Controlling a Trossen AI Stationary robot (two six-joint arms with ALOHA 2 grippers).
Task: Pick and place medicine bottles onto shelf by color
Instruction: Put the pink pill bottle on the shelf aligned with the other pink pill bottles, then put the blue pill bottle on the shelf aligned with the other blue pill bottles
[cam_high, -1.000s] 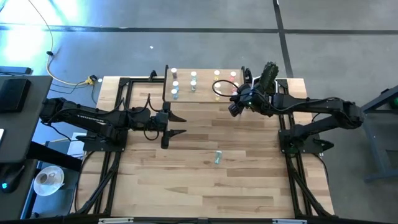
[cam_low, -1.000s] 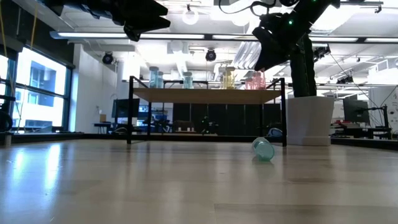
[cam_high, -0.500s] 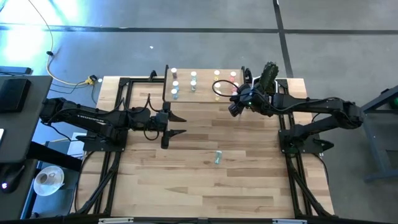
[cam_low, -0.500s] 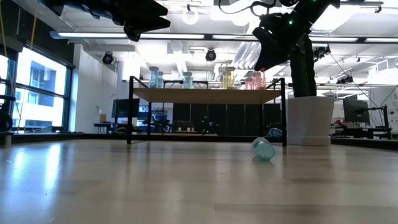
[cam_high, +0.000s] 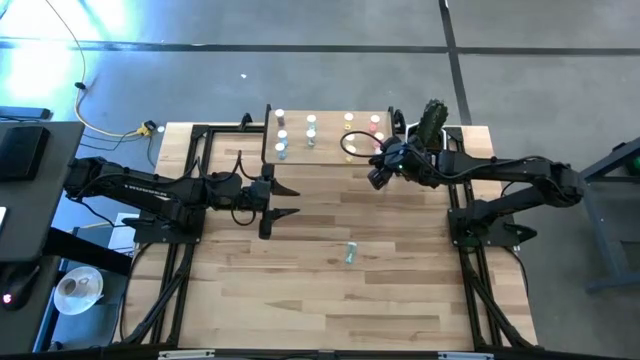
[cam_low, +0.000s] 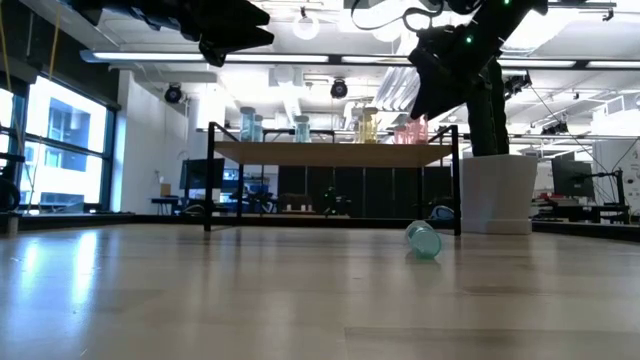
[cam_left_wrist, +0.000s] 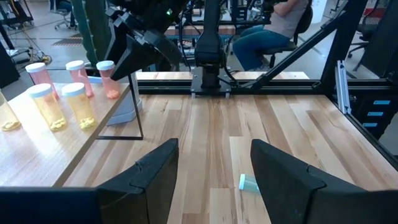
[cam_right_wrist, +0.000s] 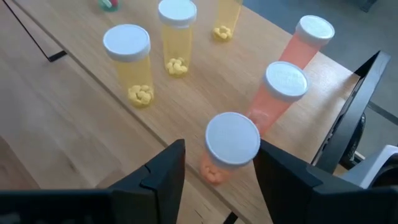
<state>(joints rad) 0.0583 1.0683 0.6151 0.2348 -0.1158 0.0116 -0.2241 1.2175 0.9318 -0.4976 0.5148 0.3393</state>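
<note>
Here the right gripper (cam_high: 377, 168) hangs over the right-hand end of the shelf (cam_high: 330, 150), at the upper middle of the high view. Its wrist view shows its two dark fingers (cam_right_wrist: 163, 174) spread apart on either side of a pink bottle (cam_right_wrist: 229, 149), which stands upright near the shelf's edge; whether the fingers touch it cannot be told. Two more pink bottles (cam_right_wrist: 283, 93) stand just behind it, and three yellow bottles (cam_right_wrist: 132, 65) stand in a group to the left in that frame.

In the low view the shelf (cam_low: 335, 153) sits at centre frame on thin black legs, with blue bottles (cam_low: 247, 123) at its left end, yellow ones in the middle and pink ones at the right, under the right gripper (cam_low: 430, 95). A white pot (cam_low: 497, 192) stands just right of the shelf.

A green bottle (cam_high: 350, 253) lies on its side on the table (cam_high: 300, 300), at the lower middle of the high view, well apart from the shelf; it appears in the low view too (cam_low: 424, 239).

The left gripper (cam_high: 283, 200) waits at centre left of the high view, above the table, its fingers (cam_left_wrist: 155, 171) wide apart with nothing between them
</note>
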